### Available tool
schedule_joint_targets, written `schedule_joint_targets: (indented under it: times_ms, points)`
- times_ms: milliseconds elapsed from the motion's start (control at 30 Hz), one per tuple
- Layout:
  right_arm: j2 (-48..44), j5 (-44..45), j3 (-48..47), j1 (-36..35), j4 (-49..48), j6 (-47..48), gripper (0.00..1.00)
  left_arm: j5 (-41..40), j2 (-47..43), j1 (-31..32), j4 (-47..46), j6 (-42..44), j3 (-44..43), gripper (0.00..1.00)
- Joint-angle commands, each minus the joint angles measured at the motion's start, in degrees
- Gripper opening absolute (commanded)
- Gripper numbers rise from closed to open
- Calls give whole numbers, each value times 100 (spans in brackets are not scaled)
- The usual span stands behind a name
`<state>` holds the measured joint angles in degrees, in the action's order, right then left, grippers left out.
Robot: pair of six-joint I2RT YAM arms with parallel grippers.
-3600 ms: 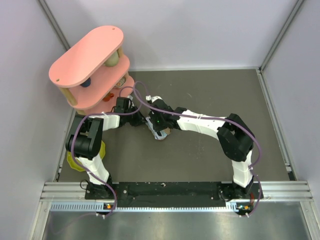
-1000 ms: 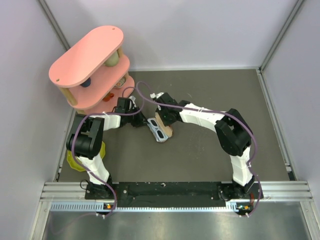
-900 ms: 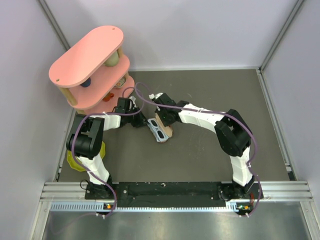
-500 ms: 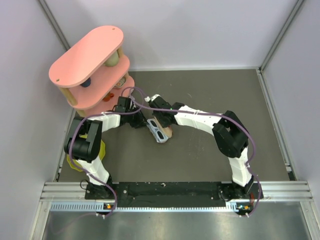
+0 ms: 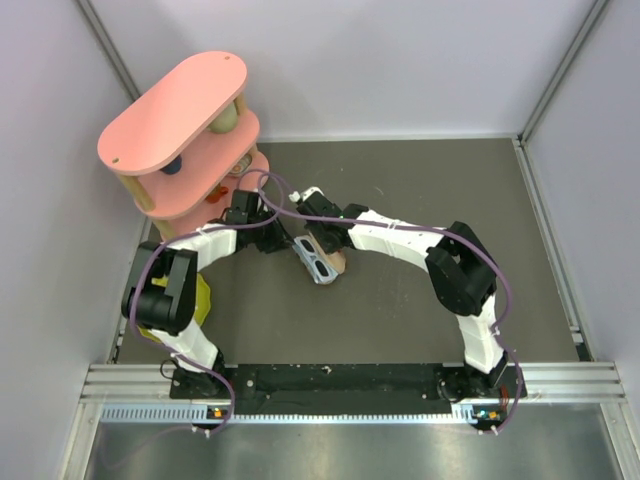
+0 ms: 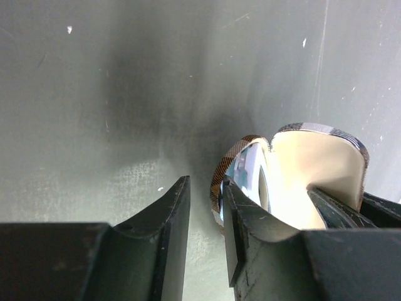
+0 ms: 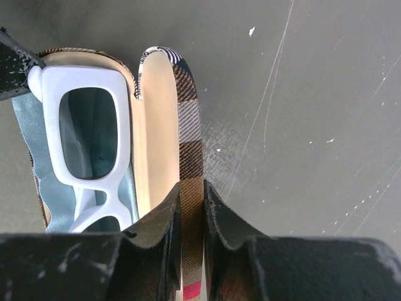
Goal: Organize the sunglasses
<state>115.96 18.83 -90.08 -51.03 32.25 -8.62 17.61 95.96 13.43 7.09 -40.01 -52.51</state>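
Right gripper (image 7: 192,210): clamped on the lid (image 7: 188,125); the lid's striped edge runs between both fingers.
Left gripper (image 6: 207,216): jaws stand a narrow slit apart at the left end of the case. The rim sits in or just behind that slit, so it cannot be told whether anything is pinched.
Sunglasses (image 7: 88,135): white frame, lenses up, lying inside the open base of the plaid case (image 5: 322,262) on a light blue cloth (image 7: 37,160). One end is hidden behind the right fingers.
Case position: mid-table (image 5: 400,320), between the two grippers, with the lid raised along the right side of the base.
Step in hand: probably folding the lid over the base to shut the frame in.
Path: the lid should swing in an arc about the hinge. A straight push leftward would likely skid the case.
Bracing: the left arm is best used to steady the base end while the lid turns.
Clearance: a dark left finger touches the frame's corner at the rim, in the lid's way, and should leave first.
Release: the right fingers should let go just before the lid seats, then press from outside.
Check: the cloth and frame should lie below the rim.
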Motion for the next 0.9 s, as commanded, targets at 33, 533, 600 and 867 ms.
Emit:
schedule_joint_targets:
  times_ms: [33, 533, 600, 867]
  points:
    - [-109, 244, -317, -74, -70, -122, 0, -47, -473, -16, -32, 20, -102, 28]
    - [-39, 253, -352, -74, -52, -350, 0, 1676, -456, 133, -2106, -745, 522, 0]
    - [-30, 227, -352, -83, -43, -394, 0, 1702, -324, 151, -2159, -798, 575, 0]
    - [14, 165, -361, -74, -43, -500, 0, 1641, 45, 151, -2151, -816, 733, 0]
